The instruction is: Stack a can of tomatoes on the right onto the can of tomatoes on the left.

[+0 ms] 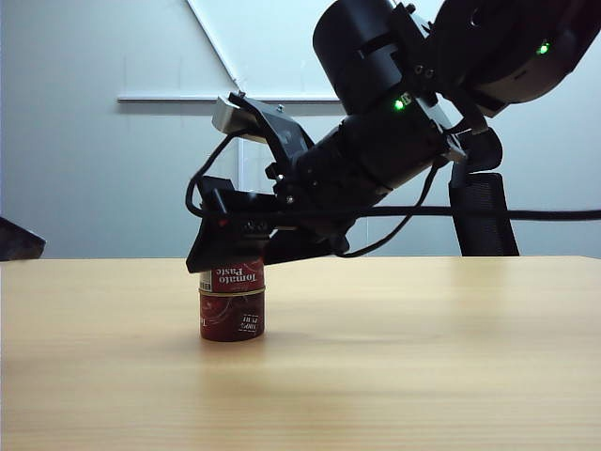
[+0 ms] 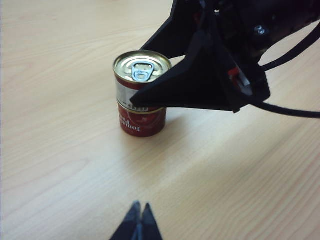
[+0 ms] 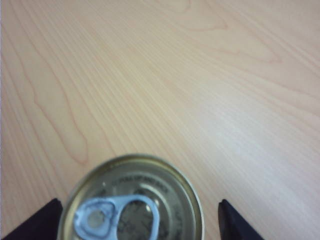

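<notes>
Open right pincer (image 3: 137, 220) straddles stacked cylindrical tins (image 1: 232, 299); left pincer (image 2: 138, 222) closed.

Upper can (image 1: 231, 275): label reads "Tomato Paste", printed upside down, white on red. Lower can (image 1: 232, 316): small white txt, approx "100% PURE", also inverted, partly blurred. Lid embossing in right wrist view illegible.

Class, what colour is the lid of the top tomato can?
Gold lid with a silver pull tab; clearest in the left wrist view.
</notes>
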Robot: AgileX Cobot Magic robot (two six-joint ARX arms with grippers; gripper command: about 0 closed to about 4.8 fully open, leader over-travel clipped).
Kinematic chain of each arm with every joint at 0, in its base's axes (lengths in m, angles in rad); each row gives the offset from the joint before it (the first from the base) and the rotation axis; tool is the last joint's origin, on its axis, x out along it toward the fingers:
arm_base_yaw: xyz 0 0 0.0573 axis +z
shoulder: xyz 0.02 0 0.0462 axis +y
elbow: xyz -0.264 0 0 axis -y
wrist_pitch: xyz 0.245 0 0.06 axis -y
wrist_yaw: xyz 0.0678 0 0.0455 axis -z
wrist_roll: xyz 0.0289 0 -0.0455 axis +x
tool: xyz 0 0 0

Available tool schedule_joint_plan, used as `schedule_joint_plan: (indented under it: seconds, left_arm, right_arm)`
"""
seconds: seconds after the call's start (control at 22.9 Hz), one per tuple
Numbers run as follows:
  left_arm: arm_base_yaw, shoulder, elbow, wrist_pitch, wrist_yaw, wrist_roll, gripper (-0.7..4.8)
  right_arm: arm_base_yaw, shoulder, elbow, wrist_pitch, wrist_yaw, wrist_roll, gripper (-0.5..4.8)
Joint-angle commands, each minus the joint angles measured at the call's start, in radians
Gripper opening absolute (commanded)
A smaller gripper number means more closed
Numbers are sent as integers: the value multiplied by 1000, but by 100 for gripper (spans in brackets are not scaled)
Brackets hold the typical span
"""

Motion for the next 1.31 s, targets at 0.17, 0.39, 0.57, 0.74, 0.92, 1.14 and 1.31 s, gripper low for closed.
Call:
schedule_joint_plan:
  seconds: [0.17,0.39,0.57,0.74,0.92,1.14,1.31]
  left_arm:
    - [140,-45,4,13,6,0,-4]
    - [363,-113,4,13,-1,0,-4]
    - [510,-180,4,13,0,0,-4]
    - [622,-192,4,13,0,0,-4]
    - [653,-192,4,13,0,0,-4]
    - [653,-192,4,13,0,0,-4]
    - [653,-192,4,13,0,0,-4]
  right_arm:
    - [2,-119,41,100,0,170,479]
    - [1,-375,52,82,50,201,9]
    - [0,-599,51,-40,210,180,-9]
    - [-1,-814,50,-277,435,71,-9]
    - [-14,-935,43,-425,528,45,-9]
    - [-53,-1101,-35,-499,606,50,-9]
    - [-74,-1180,-88,-499,606,51,-8]
